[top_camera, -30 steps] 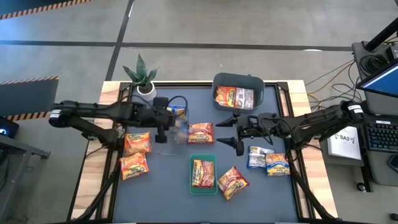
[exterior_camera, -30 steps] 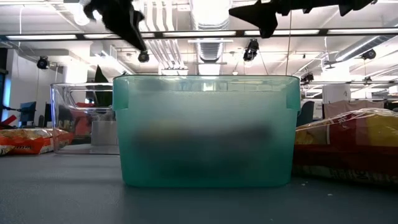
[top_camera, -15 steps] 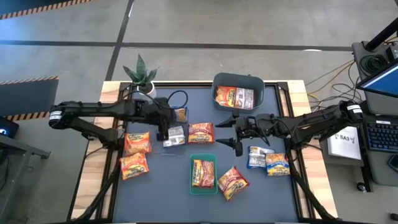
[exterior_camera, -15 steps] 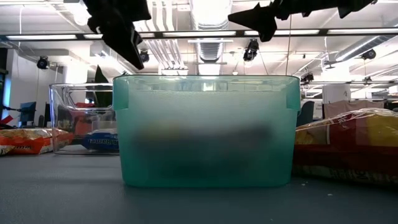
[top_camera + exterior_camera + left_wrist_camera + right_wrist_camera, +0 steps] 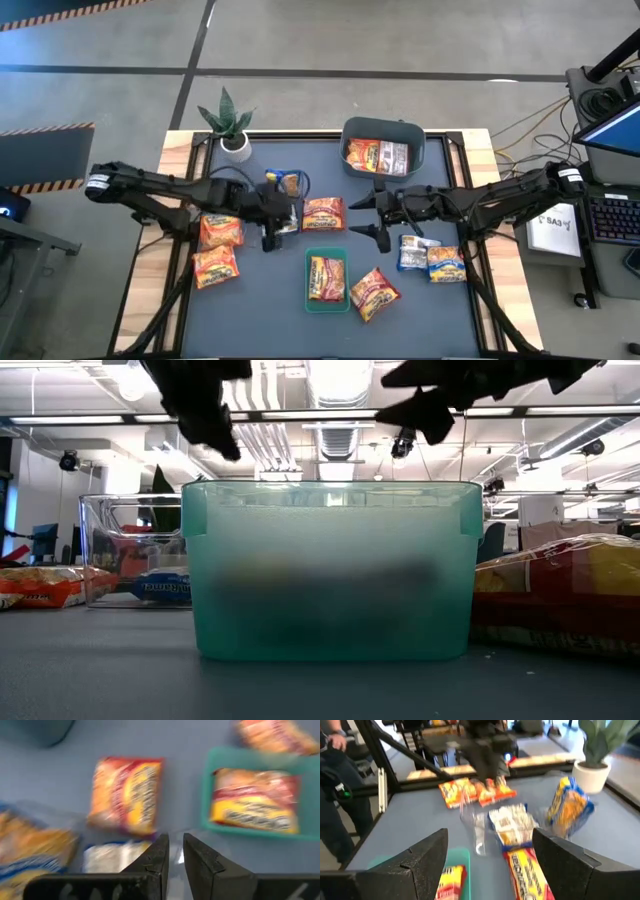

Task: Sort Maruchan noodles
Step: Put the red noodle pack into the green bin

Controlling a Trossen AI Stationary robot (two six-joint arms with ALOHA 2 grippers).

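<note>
Left wrist view shows my left gripper (image 5: 175, 840) with its two fingers drawn almost together and nothing between them. It hangs over the dark table (image 5: 260, 310), just beside a silver-grey packet (image 5: 112, 856). An orange-red packet (image 5: 127, 795) lies a little farther out. Beyond that is the green tray (image 5: 207, 790), which has one orange packet inside. In the low view a clear bin (image 5: 120, 550) holds a blue packet (image 5: 160, 585). I cannot tell whether the silver-grey one lies inside that bin or just beside it.

My right gripper (image 5: 378, 217) hangs empty over the middle of the table with its fingers spread wide, facing the left arm across the orange-red packet. Two blue and yellow packets (image 5: 430, 258) lie on its side. The grey-blue bin (image 5: 383, 128) at the far edge holds more noodles. Two orange packets (image 5: 218, 247) lie loose on the left, and another (image 5: 373, 292) lies near the tray.

The risks I see:
- **Arm collision:** both wrists are near the same packet, so reaching in together could make them clash.
- **Failed grasp:** if the left fingers go down while this close together, they would only push a slippery packet along or knock the light clear bin.
- **Wrong bin:** glare on the wrappers could lead me to drop a flavour in the wrong place.
</note>
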